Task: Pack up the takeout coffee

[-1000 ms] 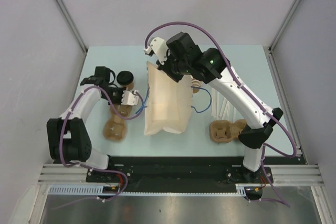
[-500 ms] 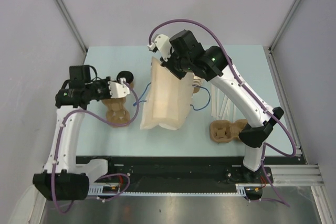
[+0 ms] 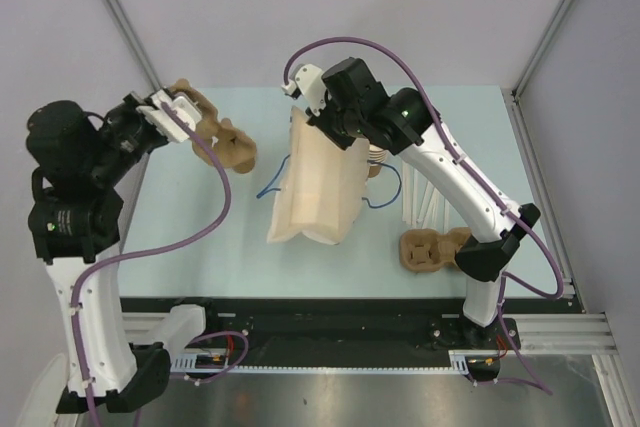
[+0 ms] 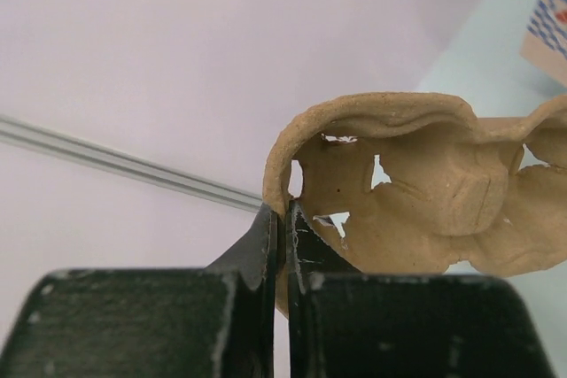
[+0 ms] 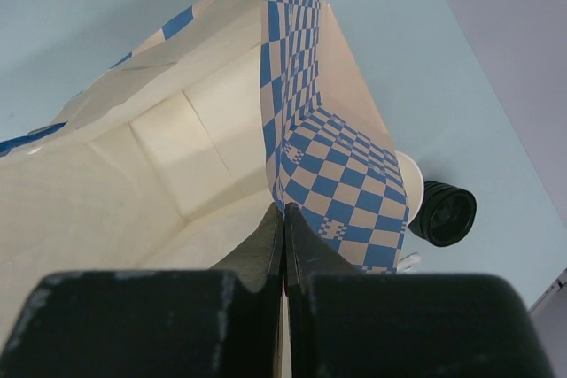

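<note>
2 pinches: L gripper point(image 4: 283, 214) is clamping pulp carrier point(image 3: 225, 142) rim, upper left top view; R gripper point(image 5: 283, 210) nipping bag point(image 5: 159, 174) lip; coffee point(image 5: 443, 212) sitting beside bag, top edge R-wrist view; risk: thin rim tearing, carrier dropping.

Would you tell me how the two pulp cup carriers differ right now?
The far-left carrier is pinched by its rim in the left claw, off the table; the near-right carrier lies on it ungripped, partly under the right arm. Both are brown moulded pulp.
</note>
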`<state>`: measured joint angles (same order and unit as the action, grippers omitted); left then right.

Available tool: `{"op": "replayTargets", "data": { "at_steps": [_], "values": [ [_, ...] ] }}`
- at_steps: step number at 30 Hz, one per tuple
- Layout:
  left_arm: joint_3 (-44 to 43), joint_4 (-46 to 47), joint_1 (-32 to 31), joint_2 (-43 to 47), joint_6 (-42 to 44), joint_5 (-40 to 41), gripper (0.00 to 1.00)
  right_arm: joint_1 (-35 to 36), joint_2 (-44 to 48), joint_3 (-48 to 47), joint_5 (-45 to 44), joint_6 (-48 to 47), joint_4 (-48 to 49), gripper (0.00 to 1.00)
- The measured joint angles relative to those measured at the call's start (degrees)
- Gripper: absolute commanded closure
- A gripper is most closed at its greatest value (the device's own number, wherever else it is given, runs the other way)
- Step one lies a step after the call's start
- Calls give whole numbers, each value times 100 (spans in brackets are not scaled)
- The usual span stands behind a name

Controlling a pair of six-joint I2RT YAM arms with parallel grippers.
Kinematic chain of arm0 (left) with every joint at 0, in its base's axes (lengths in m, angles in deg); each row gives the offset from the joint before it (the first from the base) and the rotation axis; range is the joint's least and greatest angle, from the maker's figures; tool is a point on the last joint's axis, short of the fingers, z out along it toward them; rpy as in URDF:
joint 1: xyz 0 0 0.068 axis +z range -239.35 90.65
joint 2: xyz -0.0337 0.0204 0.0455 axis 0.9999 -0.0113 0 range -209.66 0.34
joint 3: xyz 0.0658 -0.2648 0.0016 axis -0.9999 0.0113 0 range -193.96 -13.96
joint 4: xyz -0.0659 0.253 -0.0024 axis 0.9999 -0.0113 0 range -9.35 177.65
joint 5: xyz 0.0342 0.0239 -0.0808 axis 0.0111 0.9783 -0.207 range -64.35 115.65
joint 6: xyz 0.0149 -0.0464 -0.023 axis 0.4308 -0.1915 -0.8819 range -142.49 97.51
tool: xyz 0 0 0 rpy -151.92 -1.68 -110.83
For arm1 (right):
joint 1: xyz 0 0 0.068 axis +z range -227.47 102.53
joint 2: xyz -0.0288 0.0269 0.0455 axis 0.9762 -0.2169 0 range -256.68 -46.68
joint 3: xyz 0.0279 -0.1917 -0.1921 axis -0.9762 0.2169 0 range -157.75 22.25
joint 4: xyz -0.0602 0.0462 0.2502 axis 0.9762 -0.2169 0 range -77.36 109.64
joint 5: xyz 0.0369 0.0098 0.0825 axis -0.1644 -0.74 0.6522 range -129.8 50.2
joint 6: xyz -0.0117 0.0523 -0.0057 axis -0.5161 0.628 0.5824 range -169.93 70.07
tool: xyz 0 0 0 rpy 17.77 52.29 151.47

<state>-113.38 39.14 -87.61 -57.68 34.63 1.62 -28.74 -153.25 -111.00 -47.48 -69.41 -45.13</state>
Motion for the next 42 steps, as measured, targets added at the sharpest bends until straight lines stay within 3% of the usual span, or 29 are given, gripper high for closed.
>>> {"op": "replayTargets", "data": {
  "at_steps": [7, 17, 24, 29, 37, 42],
  "values": [
    [-951, 315, 0, -94, -717, 33, 100, 0, -50, -13, -70, 22, 39, 100],
    [-2020, 391, -66, -334, -1770, -929, 100, -13, -382, -168, -111, 68, 116, 100],
    [-2221, 160, -715, -590, -1805, -1115, 100, -26, -415, -328, -129, 140, 116, 100],
    [-2046, -15, -1711, -634, -1480, -743, 100, -15, -415, -330, -125, 151, 114, 100],
    [-1034, 197, -4347, -391, -433, 1220, 100, 149, -415, -350, -96, 173, 111, 100],
    [-129, 590, -5595, -219, 293, 2568, 100, 249, -428, -417, -85, 173, 111, 100]
  ]
}}
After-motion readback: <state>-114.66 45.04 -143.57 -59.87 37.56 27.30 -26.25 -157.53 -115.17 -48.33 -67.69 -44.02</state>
